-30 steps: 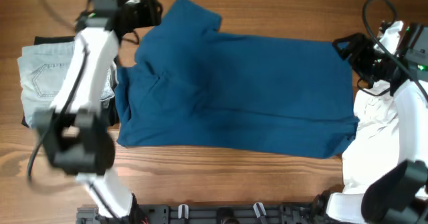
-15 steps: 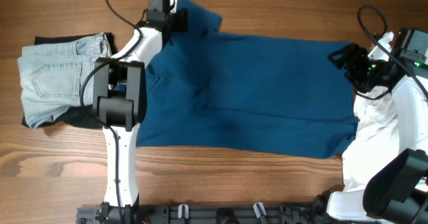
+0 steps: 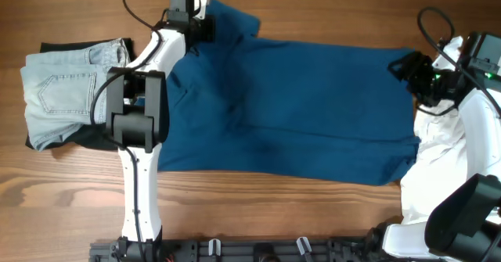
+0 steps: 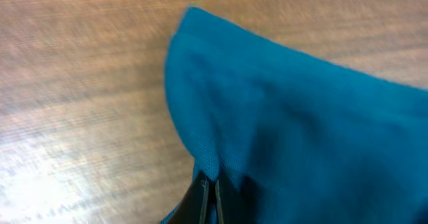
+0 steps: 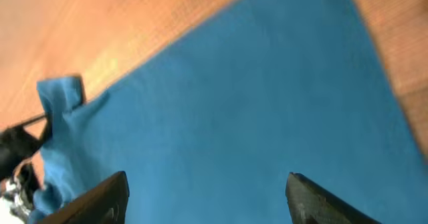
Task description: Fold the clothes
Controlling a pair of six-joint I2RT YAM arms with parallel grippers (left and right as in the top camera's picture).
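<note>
Shirt [image 3: 290, 109]: dark blue, short-sleeved, spread flat across the middle of the table [image 3: 313, 12]. Collar end lies left, hem end right. One sleeve points toward the far left; the fabric shows soft creases near the collar.

Left end effector [image 3: 210, 29]: at the far-left sleeve. In the wrist view [image 4: 208, 200] its fingers are pressed narrow together, pinching the sleeve's edge, with the sleeve draped past them onto bare wood.

Right end effector [image 3: 401, 65]: at the far-right corner of the shirt, by the hem. In the wrist view [image 5: 207, 190] its fingers stand wide apart with blue cloth filling the space between them; whether they touch the cloth cannot be told.

Jeans [image 3: 63, 90]: pale denim, folded, at the left end of the table, a back pocket facing up.

Black garment [image 3: 86, 138]: under the jeans, showing at their near and far edges.

White garment [image 3: 438, 156]: at the right end, just beside the shirt's hem, partly hidden by the right arm.
</note>
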